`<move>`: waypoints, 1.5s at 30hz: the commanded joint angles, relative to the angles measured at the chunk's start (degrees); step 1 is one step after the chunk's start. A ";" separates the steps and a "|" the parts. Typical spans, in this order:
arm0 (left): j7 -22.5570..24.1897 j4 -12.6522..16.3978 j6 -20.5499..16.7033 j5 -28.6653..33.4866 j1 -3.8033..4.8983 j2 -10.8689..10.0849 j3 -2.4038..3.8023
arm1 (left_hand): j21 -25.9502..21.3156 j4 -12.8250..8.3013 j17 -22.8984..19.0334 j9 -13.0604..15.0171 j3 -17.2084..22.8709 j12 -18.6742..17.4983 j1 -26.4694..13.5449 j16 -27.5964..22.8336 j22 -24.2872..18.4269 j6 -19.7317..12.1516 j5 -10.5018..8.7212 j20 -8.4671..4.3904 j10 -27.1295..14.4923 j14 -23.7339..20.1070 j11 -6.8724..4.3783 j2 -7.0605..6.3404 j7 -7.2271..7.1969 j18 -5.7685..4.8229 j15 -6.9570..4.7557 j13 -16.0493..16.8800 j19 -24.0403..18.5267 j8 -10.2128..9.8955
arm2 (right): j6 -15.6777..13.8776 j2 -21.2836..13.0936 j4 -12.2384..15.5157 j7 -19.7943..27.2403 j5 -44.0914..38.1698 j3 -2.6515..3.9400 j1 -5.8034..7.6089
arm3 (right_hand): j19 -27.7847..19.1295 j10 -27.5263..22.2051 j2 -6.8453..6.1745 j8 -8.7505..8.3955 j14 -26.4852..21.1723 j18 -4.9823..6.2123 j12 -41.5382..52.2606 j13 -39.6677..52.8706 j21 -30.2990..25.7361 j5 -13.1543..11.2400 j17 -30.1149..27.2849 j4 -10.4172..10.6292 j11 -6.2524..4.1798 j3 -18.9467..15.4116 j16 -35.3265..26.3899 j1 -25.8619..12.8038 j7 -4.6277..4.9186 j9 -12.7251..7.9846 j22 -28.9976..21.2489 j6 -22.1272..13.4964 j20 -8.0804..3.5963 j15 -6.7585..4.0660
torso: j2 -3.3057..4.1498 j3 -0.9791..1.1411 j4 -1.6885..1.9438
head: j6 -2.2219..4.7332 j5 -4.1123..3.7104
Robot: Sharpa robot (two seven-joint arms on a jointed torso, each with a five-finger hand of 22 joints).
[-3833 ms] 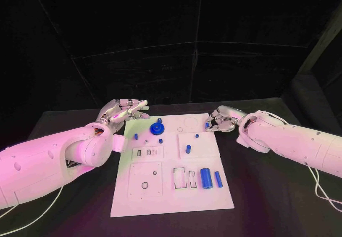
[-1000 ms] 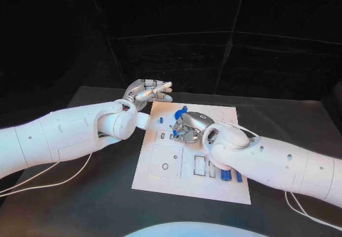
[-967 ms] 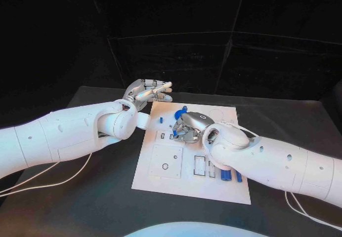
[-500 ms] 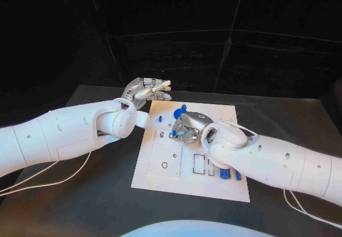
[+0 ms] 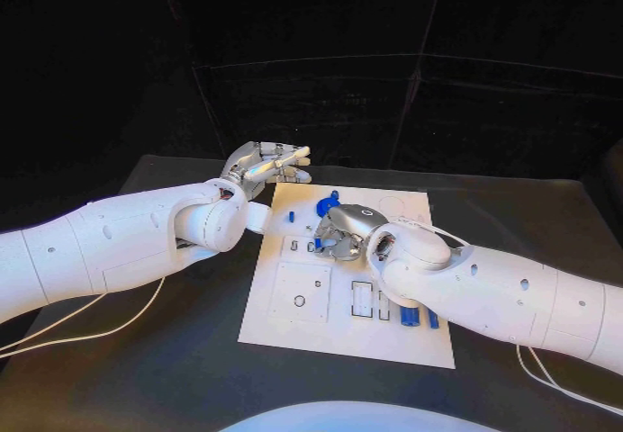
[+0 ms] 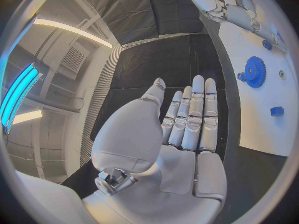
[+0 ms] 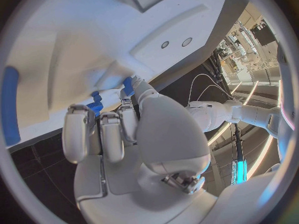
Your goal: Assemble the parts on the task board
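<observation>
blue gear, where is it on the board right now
In the head view the blue gear sits near the task board's far edge, just beyond the right hand, right of the left hand.

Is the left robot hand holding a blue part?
No: in the left wrist view the left robot hand lies flat and empty beside the task board.

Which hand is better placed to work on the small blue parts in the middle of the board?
Right hand: it is over the task board beside them; left hand hovers open off its far corner.
</observation>
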 commanded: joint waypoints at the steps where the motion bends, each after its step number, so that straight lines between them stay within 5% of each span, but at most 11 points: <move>1: 0.21 0.04 0.60 0.09 0.10 0.04 0.05 | -0.24 -0.30 0.06 -0.02 0.04 -0.34 -0.09 -0.37 -0.06 -0.07 -0.04 0.07 0.55 -0.24 0.02 0.43 0.18 0.35 0.24 -0.04 0.52 -0.19 | 2.50 -0.18 0.03 -1.73 -1.46 -0.24 -0.21 | 0.25 -0.44 -0.33 0.01 5.29 -0.44 -0.41 2.38 0.14 -0.26 12.29 0.03 0.04 0.31 -0.11 -0.52 0.48 -0.05 -0.07 -0.13 0.11 -0.06 | 0.01 -0.02 0.05 | -0.03 -0.10; 13: 0.18 0.03 0.63 0.09 0.10 0.04 0.05 | -0.24 -0.30 0.06 -0.02 0.04 -0.34 -0.09 -0.37 -0.06 -0.07 -0.04 0.07 0.55 -0.24 0.02 0.43 0.18 0.35 0.24 -0.04 0.52 -0.19 | 2.25 -0.17 0.23 -2.69 -2.32 -0.25 -0.22 | 0.22 -0.93 -1.18 -0.61 5.28 -0.43 -1.11 1.83 0.10 -0.10 12.26 0.02 0.29 0.37 -0.14 -1.14 0.80 -0.20 -0.12 -0.94 0.27 0.13 | 0.01 -0.04 0.03 | -0.02 -0.11; 21: 0.10 0.04 0.68 0.09 0.10 0.01 0.05 | -0.25 -0.34 0.09 -0.02 0.05 -0.38 -0.08 -0.38 -0.07 -0.08 -0.05 0.06 0.55 -0.24 0.02 0.45 0.18 0.35 0.24 -0.05 0.53 -0.21 | 0.46 -0.09 0.19 -2.85 -2.49 -0.25 -0.22 | 0.16 -1.72 -3.82 -1.94 5.24 -0.42 -2.11 1.06 0.04 2.17 12.12 0.84 1.02 -0.53 -0.23 -3.59 1.58 -0.29 -0.18 -3.30 0.84 0.77 | 0.01 -0.02 0.03 | -0.06 -0.12; 34: -0.11 0.09 0.90 0.09 0.10 -0.04 0.05 | -0.26 -0.37 0.11 -0.03 0.05 -0.40 -0.06 -0.39 -0.08 -0.08 -0.05 0.06 0.55 -0.24 0.03 0.47 0.19 0.35 0.24 -0.05 0.54 -0.22 | -1.19 0.10 -0.09 -2.99 -2.51 -0.25 -0.23 | 0.16 -1.82 -4.16 -2.07 5.23 -0.41 -2.22 0.97 0.05 2.53 12.05 1.23 1.12 -0.75 -0.28 -4.31 1.67 -0.22 -0.17 -3.68 0.97 0.88 | 0.02 -0.04 -0.01 | -0.11 -0.16; 45: -0.30 0.10 1.09 0.09 0.10 -0.07 0.05 | -0.28 -0.40 0.13 -0.04 0.05 -0.45 -0.06 -0.41 -0.10 -0.12 -0.05 0.06 0.53 -0.26 0.04 0.49 0.20 0.35 0.25 -0.06 0.54 -0.26 | -5.77 -0.42 0.80 -2.08 -1.60 -0.25 -0.31 | 0.03 -5.39 -6.75 -4.13 5.07 -0.39 -6.42 -2.76 -0.07 2.61 11.50 4.60 2.33 -4.82 -0.63 -7.43 2.94 -0.33 -0.34 -9.38 1.84 1.86 | 0.00 0.01 0.04 | -0.02 -0.30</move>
